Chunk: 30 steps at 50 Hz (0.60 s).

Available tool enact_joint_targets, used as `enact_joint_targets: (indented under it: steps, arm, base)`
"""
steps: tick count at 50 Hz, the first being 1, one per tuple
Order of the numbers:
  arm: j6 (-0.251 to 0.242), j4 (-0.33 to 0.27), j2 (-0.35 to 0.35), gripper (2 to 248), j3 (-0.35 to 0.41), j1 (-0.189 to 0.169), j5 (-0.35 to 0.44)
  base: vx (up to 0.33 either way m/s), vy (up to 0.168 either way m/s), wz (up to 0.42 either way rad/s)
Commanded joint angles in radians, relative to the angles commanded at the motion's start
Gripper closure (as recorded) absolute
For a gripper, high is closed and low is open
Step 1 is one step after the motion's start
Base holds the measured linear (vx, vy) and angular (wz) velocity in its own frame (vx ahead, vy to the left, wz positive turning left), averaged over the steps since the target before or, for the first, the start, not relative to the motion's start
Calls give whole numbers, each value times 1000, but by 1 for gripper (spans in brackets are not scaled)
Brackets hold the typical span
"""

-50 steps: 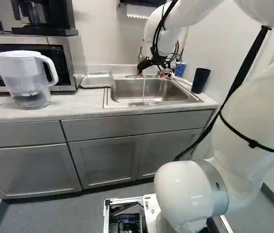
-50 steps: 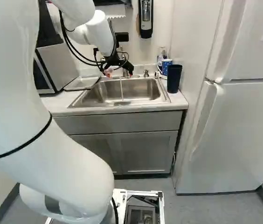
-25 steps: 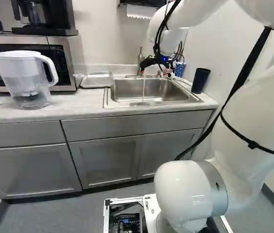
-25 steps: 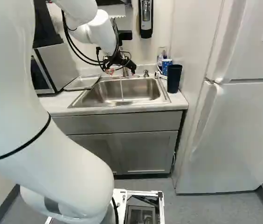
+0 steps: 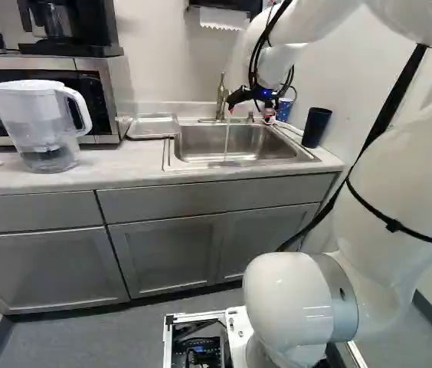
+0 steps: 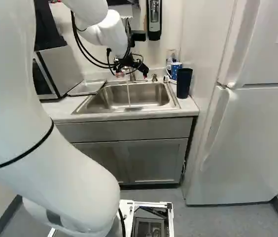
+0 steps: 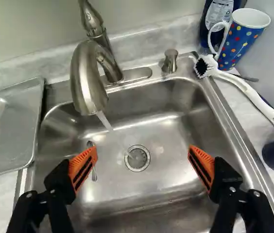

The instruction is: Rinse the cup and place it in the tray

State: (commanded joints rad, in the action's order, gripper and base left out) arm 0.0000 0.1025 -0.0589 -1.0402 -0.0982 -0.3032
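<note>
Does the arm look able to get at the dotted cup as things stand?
Probably yes: the gripper is open and empty, and the cup stands upright, though the brush by its base and the bottle behind could crowd the approach.

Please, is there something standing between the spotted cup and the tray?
Yes: the running faucet and a short metal knob stand at the back of the sink, between the spotted cup and the tray.

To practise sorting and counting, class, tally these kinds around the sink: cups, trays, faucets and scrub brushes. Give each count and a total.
Cups: 2 (spotted blue cup, dark cup)
Trays: 1 (metal tray)
Faucets: 1 (running faucet)
Scrub brushes: 1 (white-handled brush)
Total: 5
</note>
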Motion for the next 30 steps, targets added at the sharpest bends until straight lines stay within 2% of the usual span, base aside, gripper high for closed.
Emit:
enact_joint_targets:
  steps: [30]
  arm:
    - [0, 59, 1, 3, -1, -4, 98]
  base:
    - [0, 0, 0]
